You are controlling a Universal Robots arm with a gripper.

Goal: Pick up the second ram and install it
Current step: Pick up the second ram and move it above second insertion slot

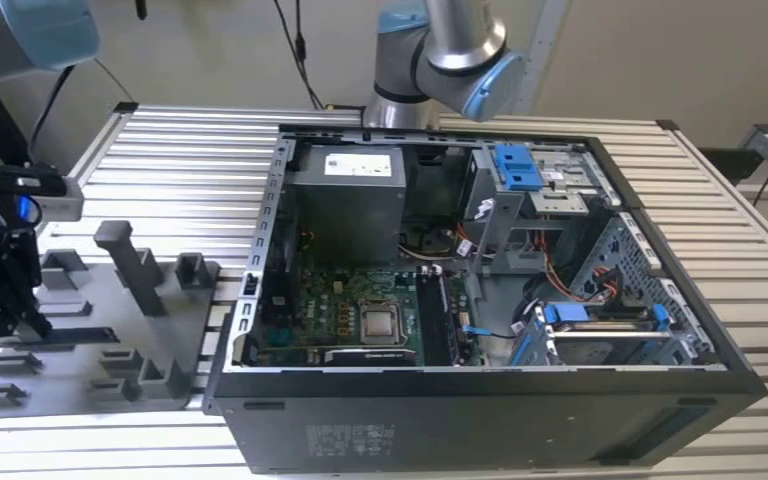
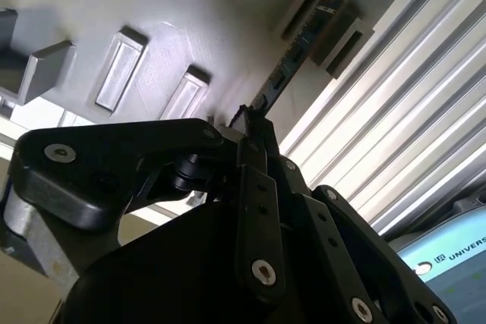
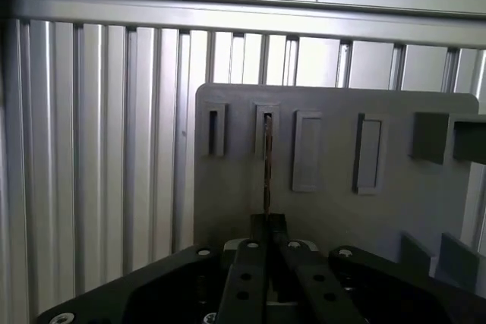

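Lifted clear of holder slot [image 3: 259,134], second ram [image 3: 267,176] sits in gripper [image 3: 268,227].

The table [image 1: 171,150] under the computer case [image 1: 491,420] is ribbed bare aluminium, bright and smooth. The case is dark matt sheet metal; inside it sit a glossy green circuit board [image 1: 337,310] and shiny blue plastic clips [image 1: 518,168]. Beside the case, the holder plate [image 1: 191,330] looks like matt grey plastic. The gripper [image 3: 267,227] is matt black with bright screw heads; the second ram [image 3: 267,157] it pinches is dark and dull
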